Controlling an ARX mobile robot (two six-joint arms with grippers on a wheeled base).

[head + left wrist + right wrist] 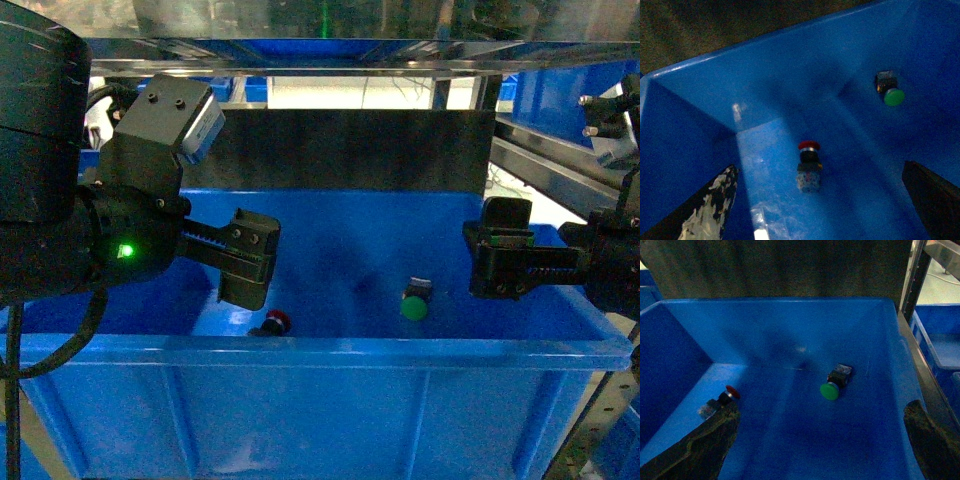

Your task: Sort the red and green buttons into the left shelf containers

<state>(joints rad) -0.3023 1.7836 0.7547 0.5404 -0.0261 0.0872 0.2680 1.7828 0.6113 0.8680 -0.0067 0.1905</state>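
Both buttons look small, light and hard; the red button (809,165) lies on the bin (300,350) floor under the spread, empty left gripper (247,262), best pinched across its short dark body; the green button (834,385) likewise below the spread right gripper (500,262).

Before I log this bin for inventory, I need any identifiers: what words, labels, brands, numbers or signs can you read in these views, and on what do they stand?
None: no readable text in any view.
Blue bin: walls and rim show no label.
Red button: a pale patch on its body, too blurred to read.
Green button: plain cap, no mark visible.
Left hand and right hand: no lettering visible.
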